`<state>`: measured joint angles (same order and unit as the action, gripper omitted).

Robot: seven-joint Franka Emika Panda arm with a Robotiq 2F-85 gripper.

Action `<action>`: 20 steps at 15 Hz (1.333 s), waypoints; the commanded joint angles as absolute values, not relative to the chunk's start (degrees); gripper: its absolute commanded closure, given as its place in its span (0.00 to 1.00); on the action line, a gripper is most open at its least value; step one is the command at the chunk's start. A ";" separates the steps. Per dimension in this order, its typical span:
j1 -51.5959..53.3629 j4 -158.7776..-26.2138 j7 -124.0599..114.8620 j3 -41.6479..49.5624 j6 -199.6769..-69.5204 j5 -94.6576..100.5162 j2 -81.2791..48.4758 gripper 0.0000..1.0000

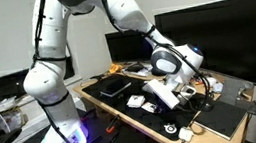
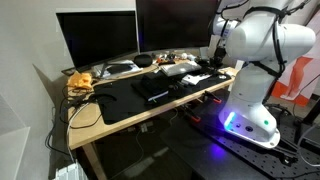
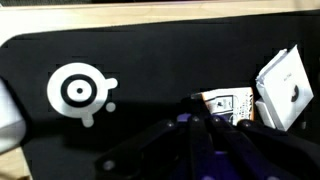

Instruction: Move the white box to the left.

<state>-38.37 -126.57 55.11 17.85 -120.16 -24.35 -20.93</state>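
Note:
The white box [image 3: 285, 88] lies tilted on the black desk mat [image 3: 150, 60] at the right edge of the wrist view, with a faint grey mark on top. In an exterior view it is the small white square [image 1: 135, 101] on the mat. A small narrow white packet with dark marks [image 3: 228, 103] lies just left of the box. My gripper [image 3: 195, 118] comes in from the bottom of the wrist view, dark, with its fingers drawn together and nothing between them. Its tip is close to the packet and left of the box. In both exterior views the gripper [image 1: 163, 89] [image 2: 215, 62] hangs low over the desk.
A white round logo [image 3: 80, 92] is printed on the mat, with a white rounded object [image 3: 6, 112] at the left edge. Two large monitors [image 1: 214, 34] stand behind the desk. A dark tablet [image 1: 115, 84], cables and a grey pad [image 1: 221, 119] also lie on the desk.

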 commanded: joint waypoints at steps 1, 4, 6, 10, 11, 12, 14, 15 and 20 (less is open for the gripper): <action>-40.97 -124.19 56.38 17.22 -117.74 -25.62 -22.05 1.00; -42.05 -123.58 56.14 17.06 -118.09 -25.01 -22.38 1.00; -42.60 -123.32 56.18 16.93 -118.21 -24.76 -22.44 1.00; -42.99 -123.33 56.13 16.63 -118.38 -24.44 -22.03 1.00; -43.01 -123.38 56.17 16.57 -118.35 -24.42 -21.89 1.00; -42.91 -123.48 56.12 16.57 -118.45 -24.23 -21.73 0.74; -42.70 -123.80 56.10 16.57 -118.79 -23.74 -21.40 0.66; -42.64 -124.05 56.20 16.59 -119.02 -23.50 -21.14 0.60; -42.43 -126.75 59.21 16.84 -120.49 -22.91 -18.07 0.22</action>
<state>-41.81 -124.00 56.96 17.19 -119.92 -23.95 -21.93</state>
